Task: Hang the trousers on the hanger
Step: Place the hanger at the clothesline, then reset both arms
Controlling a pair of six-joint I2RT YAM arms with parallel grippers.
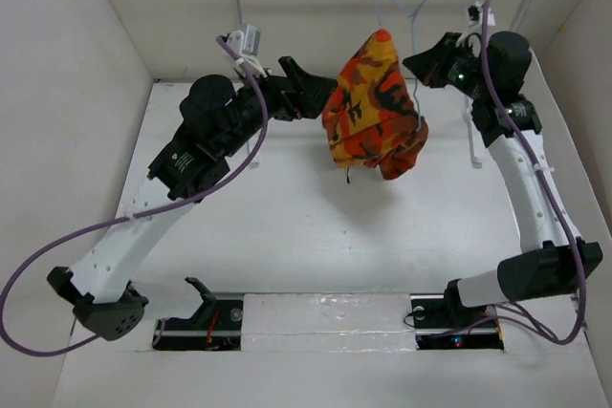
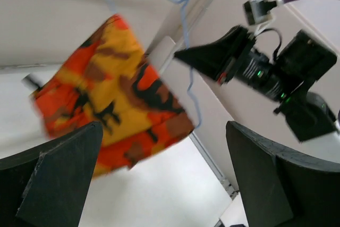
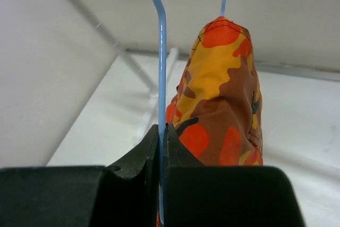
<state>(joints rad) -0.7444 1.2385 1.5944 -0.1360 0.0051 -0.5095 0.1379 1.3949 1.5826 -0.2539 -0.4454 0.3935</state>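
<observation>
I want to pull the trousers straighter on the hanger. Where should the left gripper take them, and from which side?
Probably the lower hanging fold of the trousers, approached from the left, where the open left gripper faces it. The cloth drapes over the hanger and bunches thick there, clear of the wire that the right gripper pinches.

Stretched up and inward from both sides. At left, a pincer [image 2: 163, 131] spread wide. At right, a pincer [image 3: 161, 131] pinched tight on the hanger [image 3: 161, 51] wire.
</observation>
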